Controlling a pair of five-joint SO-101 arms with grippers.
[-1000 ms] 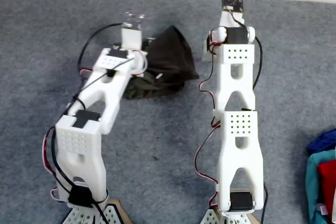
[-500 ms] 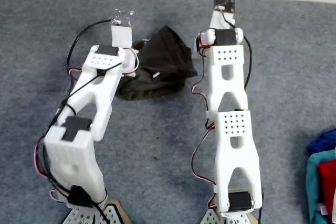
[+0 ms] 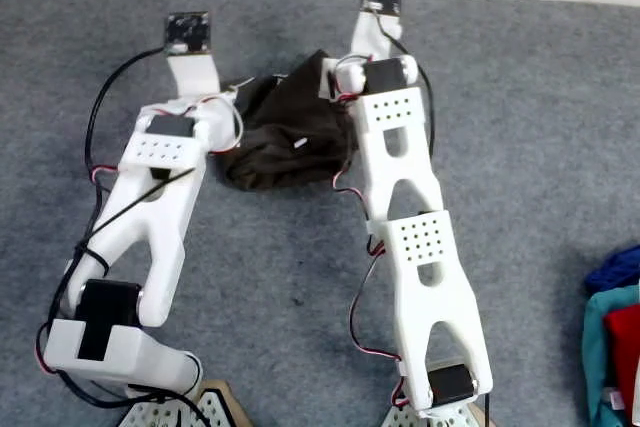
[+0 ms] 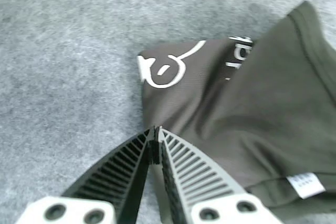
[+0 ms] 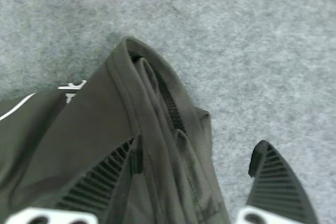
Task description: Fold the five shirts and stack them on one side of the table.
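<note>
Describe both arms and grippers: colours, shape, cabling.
Left arm and right arm: white shells with perforated dot grids, black servos, loose red and black cables. Left gripper and right gripper: dark ribbed wedge fingers on white mounts with screw holes.

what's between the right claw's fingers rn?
Bunched folds of the dark shirt fill most of the gap of the open right claw; the rest is bare grey carpet. This shows in the right wrist view.
</note>
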